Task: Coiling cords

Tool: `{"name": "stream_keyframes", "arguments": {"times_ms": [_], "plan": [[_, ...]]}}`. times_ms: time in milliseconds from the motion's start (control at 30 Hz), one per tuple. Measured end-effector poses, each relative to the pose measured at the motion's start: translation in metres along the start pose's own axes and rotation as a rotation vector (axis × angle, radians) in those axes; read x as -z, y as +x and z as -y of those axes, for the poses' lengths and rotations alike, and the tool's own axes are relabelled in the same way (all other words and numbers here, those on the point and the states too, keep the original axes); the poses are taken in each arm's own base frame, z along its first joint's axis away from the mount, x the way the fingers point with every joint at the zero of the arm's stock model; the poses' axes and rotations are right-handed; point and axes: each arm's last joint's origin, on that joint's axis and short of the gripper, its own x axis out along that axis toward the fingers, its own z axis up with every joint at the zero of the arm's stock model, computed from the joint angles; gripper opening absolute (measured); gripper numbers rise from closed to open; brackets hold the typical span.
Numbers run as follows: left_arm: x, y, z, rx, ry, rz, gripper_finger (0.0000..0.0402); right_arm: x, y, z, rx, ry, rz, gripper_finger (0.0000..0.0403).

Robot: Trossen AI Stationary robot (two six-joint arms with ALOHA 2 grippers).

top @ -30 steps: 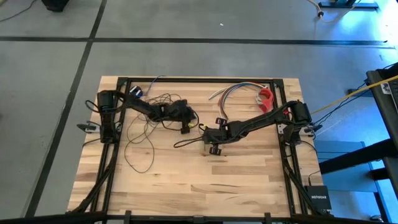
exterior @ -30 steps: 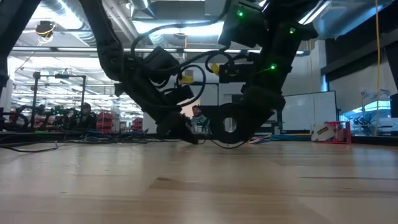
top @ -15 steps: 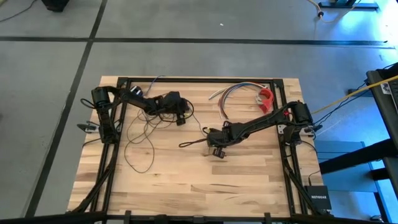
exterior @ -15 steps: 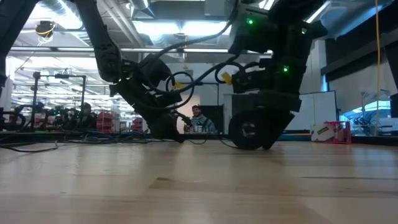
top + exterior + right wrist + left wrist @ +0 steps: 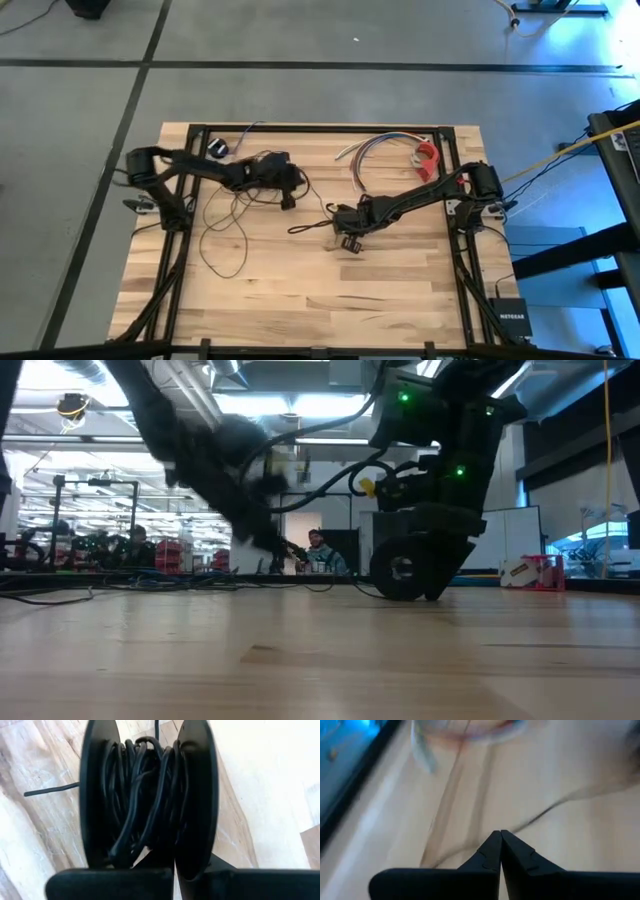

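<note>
High view: both arms are reaching over the wooden table [image 5: 300,290] toward its middle. The left gripper [image 5: 288,197] is sitting over the tangled part of the cords [image 5: 235,215], whose thin dark loops are lying spread across the left half of the table. In the left wrist view the left gripper's fingertips [image 5: 492,851] are pressing together, and whether a strand is pinched between them cannot be told; a blurred strand is running across the wood just beyond the tips. The right gripper [image 5: 345,232] is positioned near the table centre, clamped on a black spool [image 5: 149,795]. In the right wrist view, many turns of the cords are lying wound between the spool's two flat discs, and one strand is trailing off onto the wood. In the low view the spool is resting low at the table surface. A bundle of multicoloured wires [image 5: 375,148] and a red object [image 5: 428,156] are lying near the far right corner.
</note>
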Motion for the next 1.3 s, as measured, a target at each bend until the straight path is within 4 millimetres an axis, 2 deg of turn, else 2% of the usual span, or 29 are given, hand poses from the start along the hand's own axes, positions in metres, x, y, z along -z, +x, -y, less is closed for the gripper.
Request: {"name": "stream_keyframes", "arguments": {"times_ms": [100, 167, 267, 333, 433, 533, 633, 767, 1000, 1100, 1300], "plan": [[-0.012, -0.011, 0.012, 0.037, 0.007, 0.047, 0.0003, 0.000, 0.000, 0.000, 0.002, -0.001, 0.001, 0.0003], [-0.014, -0.012, 0.022, 0.084, 0.000, 0.060, 0.0003, -0.001, 0.000, 0.000, 0.003, 0.000, 0.010, 0.0003], [-0.027, -0.013, 0.040, 0.189, 0.002, 0.178, 0.0004, -0.001, 0.000, 0.000, 0.007, 0.001, 0.018, 0.0003], [-0.026, -0.011, 0.054, 0.233, 0.036, 0.175, 0.0010, -0.002, 0.000, -0.001, 0.008, 0.001, 0.024, 0.0003], [-0.019, -0.001, 0.069, 0.261, 0.066, 0.169, 0.0041, -0.002, 0.000, -0.001, 0.004, 0.002, 0.029, 0.0003], [-0.024, 0.008, 0.076, 0.258, 0.052, 0.240, 0.0084, -0.003, 0.000, -0.001, 0.006, 0.002, 0.036, 0.0003], [-0.020, 0.020, 0.083, 0.264, 0.062, 0.249, 0.0118, -0.003, 0.000, -0.001, 0.016, 0.002, 0.043, 0.0003], [-0.035, 0.026, 0.087, 0.271, 0.074, 0.310, 0.0141, -0.003, 0.000, -0.001, 0.018, -0.016, 0.047, 0.0003], [-0.049, 0.037, 0.099, 0.359, 0.158, 0.349, 0.0145, -0.005, 0.000, -0.001, 0.015, -0.019, 0.061, 0.0003], [-0.048, 0.043, 0.101, 0.377, 0.161, 0.328, 0.0144, -0.005, 0.000, -0.002, 0.014, -0.018, 0.064, 0.0003], [-0.048, 0.042, 0.105, 0.414, 0.173, 0.332, 0.0113, -0.005, 0.000, -0.002, 0.014, -0.018, 0.071, 0.0003]]}}
